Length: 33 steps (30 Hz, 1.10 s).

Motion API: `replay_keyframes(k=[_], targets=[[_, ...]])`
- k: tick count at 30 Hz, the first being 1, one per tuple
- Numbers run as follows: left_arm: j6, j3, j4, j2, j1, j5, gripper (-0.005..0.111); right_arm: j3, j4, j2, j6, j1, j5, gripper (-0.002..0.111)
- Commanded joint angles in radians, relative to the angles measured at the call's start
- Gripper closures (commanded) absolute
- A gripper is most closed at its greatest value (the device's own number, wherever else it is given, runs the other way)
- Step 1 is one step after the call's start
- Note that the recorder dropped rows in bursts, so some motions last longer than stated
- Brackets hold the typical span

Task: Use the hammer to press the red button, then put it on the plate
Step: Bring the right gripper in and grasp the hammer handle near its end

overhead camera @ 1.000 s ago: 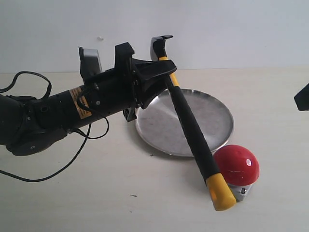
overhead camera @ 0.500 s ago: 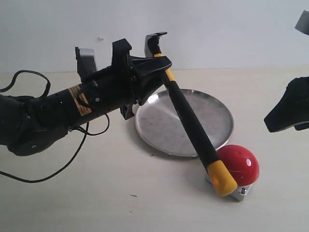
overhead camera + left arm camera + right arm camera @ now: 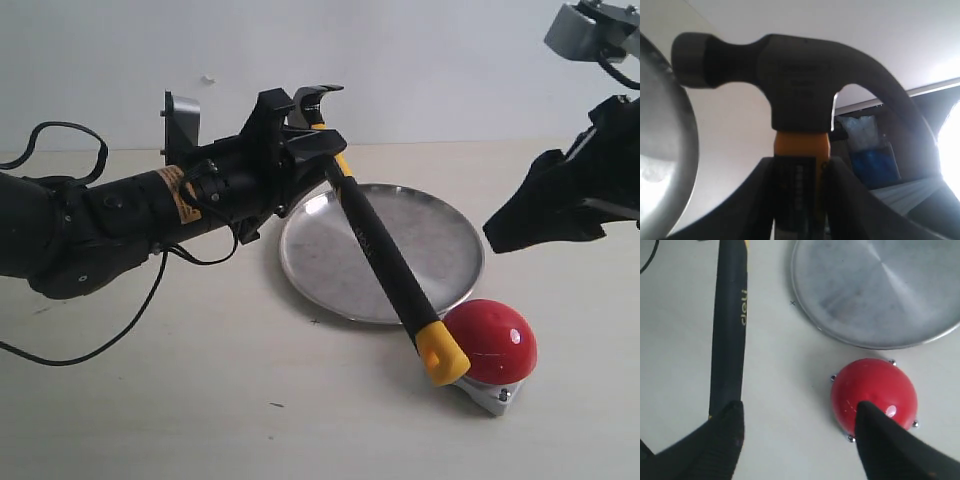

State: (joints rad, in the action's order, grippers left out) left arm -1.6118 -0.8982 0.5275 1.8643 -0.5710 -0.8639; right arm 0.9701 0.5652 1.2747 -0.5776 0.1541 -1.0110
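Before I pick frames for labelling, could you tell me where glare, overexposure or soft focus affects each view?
Left wrist view: the hammer head is close and soft, with a blown-out bright patch beyond the claw. Exterior view: evenly lit, small glare spots on the red button and the plate. Right wrist view: the right gripper is a dark, blurred silhouette.
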Motion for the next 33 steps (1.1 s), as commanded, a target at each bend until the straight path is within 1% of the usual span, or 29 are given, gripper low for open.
replay_keyframes(k=[1,5,8,10,11,12,13,14,15,17,18,19,20,23,25,30,33], targets=[[0.009,-0.043,-0.008,-0.014,0.001,-0.031,0.107,0.005,0.085,0.034,-0.122,0.002,-0.007,0.04],[0.016,-0.055,-0.009,-0.011,0.001,0.01,0.107,0.005,0.207,0.058,-0.252,0.002,0.011,0.048],[0.016,-0.055,-0.013,0.0,0.001,0.012,0.107,0.005,0.228,0.058,-0.261,0.002,0.092,0.057],[0.021,-0.055,-0.015,0.011,0.001,0.012,0.107,0.003,0.228,0.058,-0.235,0.002,0.118,0.065],[0.033,-0.059,-0.017,0.026,0.001,0.012,0.107,0.003,0.226,0.064,-0.231,0.002,0.116,0.066],[0.036,-0.068,-0.017,0.033,0.003,0.012,0.107,0.003,0.224,0.069,-0.231,0.002,0.106,0.062],[0.036,-0.089,-0.013,0.047,0.003,0.014,0.107,0.003,0.211,0.084,-0.233,0.002,0.086,0.051],[0.036,-0.099,-0.01,0.052,0.003,0.016,0.107,0.003,0.205,0.093,-0.233,0.002,0.084,0.046],[0.036,-0.117,-0.006,0.06,0.003,0.025,0.107,0.003,0.199,0.111,-0.233,0.002,0.101,0.046],[0.036,-0.136,-0.006,0.069,0.003,0.035,0.107,0.003,0.192,0.138,-0.248,0.002,0.103,0.05],[0.036,-0.141,-0.006,0.069,0.003,0.046,0.107,0.003,0.192,0.145,-0.258,0.009,0.103,0.049],[0.036,-0.149,-0.006,0.069,0.003,0.071,0.107,0.003,0.181,0.148,-0.265,0.022,0.105,0.044],[0.036,-0.151,-0.008,0.069,0.003,0.076,0.107,0.003,0.17,0.148,-0.265,0.038,0.113,0.043],[0.036,-0.163,0.008,0.069,0.003,0.076,0.107,0.003,0.132,0.149,-0.256,0.109,0.172,0.043],[0.036,-0.163,0.013,0.069,0.003,0.076,0.107,0.009,0.123,0.17,-0.202,0.136,0.187,0.043],[0.036,-0.163,0.016,0.069,0.003,0.082,0.107,0.058,-0.036,0.244,-0.042,0.169,0.152,0.042],[0.036,-0.163,0.019,0.069,0.003,0.083,0.107,0.082,-0.046,0.269,-0.027,0.188,0.149,0.042]])
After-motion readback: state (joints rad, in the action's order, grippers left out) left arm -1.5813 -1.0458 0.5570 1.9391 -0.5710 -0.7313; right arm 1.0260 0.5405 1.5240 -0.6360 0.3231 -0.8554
